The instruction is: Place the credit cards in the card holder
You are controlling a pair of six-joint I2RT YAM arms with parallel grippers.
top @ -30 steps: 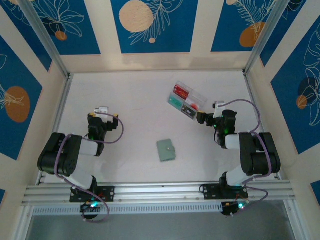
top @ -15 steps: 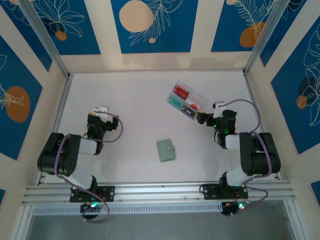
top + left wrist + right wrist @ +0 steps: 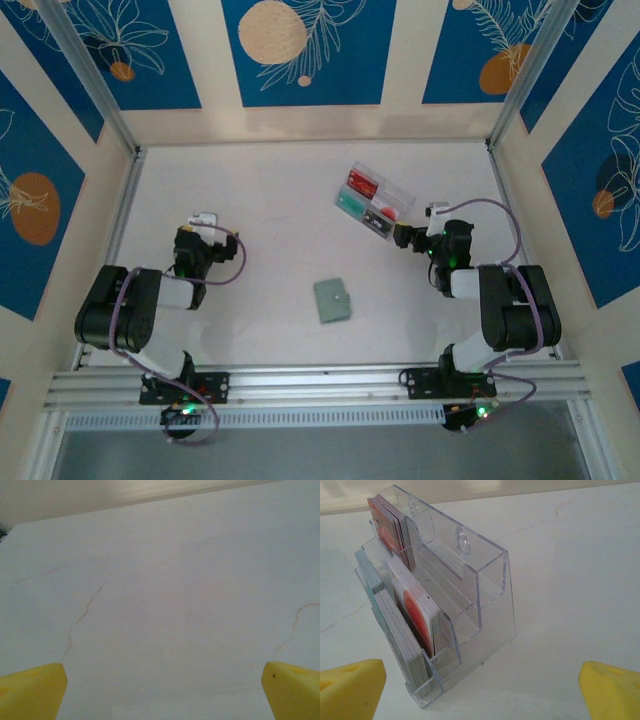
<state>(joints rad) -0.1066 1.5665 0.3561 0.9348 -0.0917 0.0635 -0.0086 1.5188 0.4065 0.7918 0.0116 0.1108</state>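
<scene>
The card holder point(image 3: 332, 300) lies on the counter point(image 3: 270, 200) — behind it, rightward, stands the box point(image 3: 373, 203), credit cards point(image 3: 412, 615) inside; left tool point(image 3: 204, 232) well left of it, right tool point(image 3: 405, 236) right.

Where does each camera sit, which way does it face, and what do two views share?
Top external: above and behind, looking down at the table; both arms, left hand, right hand.
Left wrist: on left arm, facing bare table; yellow fingertips.
Right wrist: on right arm, facing clear box of credit cards; yellow fingertips.
Shared: that box, top and right wrist.
</scene>
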